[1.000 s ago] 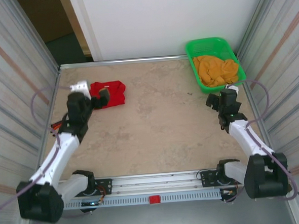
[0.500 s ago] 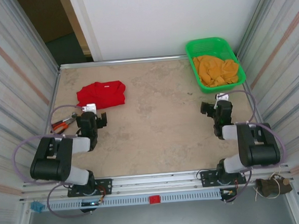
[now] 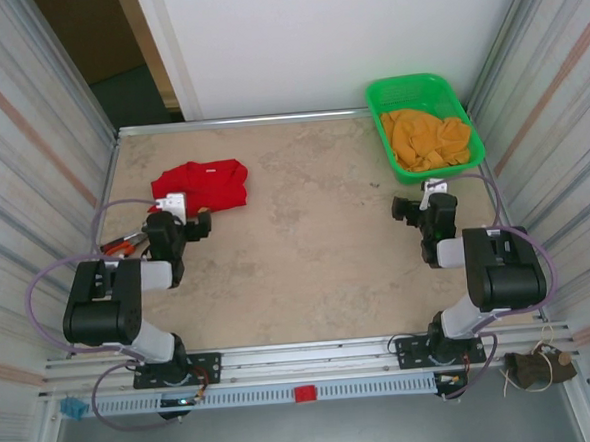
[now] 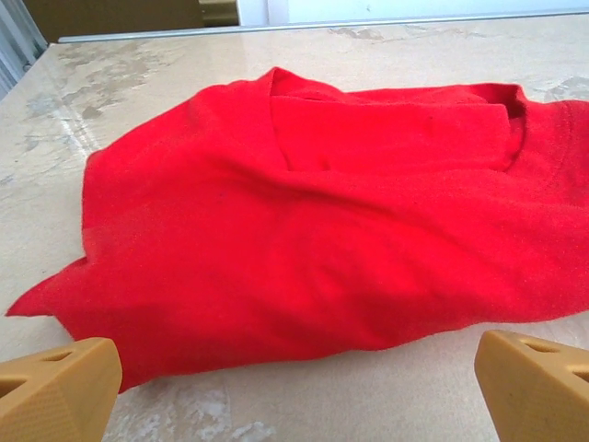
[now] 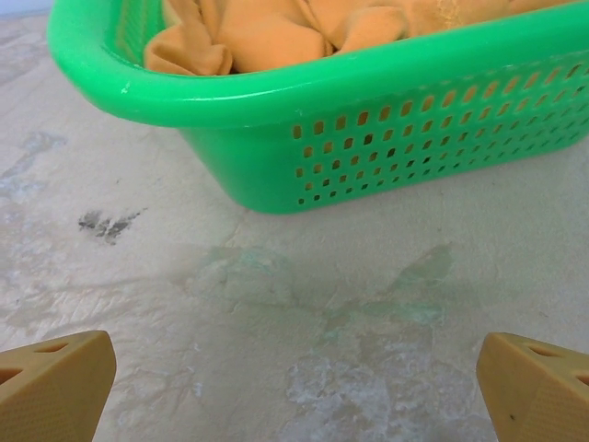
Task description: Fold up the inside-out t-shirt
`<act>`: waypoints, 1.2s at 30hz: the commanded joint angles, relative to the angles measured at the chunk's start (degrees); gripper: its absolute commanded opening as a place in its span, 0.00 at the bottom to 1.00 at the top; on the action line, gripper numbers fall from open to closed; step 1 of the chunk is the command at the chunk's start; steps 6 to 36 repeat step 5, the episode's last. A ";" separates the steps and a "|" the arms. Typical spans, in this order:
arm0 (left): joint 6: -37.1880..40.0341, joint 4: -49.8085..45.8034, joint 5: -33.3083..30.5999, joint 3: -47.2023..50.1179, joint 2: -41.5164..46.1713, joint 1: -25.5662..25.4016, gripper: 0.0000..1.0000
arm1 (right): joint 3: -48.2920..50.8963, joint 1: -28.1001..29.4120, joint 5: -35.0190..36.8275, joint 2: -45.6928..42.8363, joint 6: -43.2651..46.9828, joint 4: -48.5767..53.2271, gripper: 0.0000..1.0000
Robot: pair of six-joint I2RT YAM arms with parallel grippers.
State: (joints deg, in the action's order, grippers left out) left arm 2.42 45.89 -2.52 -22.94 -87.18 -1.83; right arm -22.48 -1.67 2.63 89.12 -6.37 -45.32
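Red t-shirt [image 4: 304,212] lies before low left end effector [image 4: 294,387].

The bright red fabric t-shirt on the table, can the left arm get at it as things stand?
Probably yes. The left gripper sits open and facing the bright red fabric t-shirt, with just a strip of bare marbled tabletop between them and nothing in the way.

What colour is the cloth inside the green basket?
The cloth is orange-yellow, clearest in the top external view.
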 commanded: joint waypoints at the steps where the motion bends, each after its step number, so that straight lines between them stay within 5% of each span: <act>1: 0.49 -1.38 1.78 -1.23 0.08 0.67 0.99 | -1.96 -0.90 -2.37 -0.30 1.14 1.06 0.99; 36: 0.47 -1.33 1.82 -1.33 -0.01 0.73 0.99 | -0.86 -0.61 -1.93 -0.76 1.34 -0.69 0.99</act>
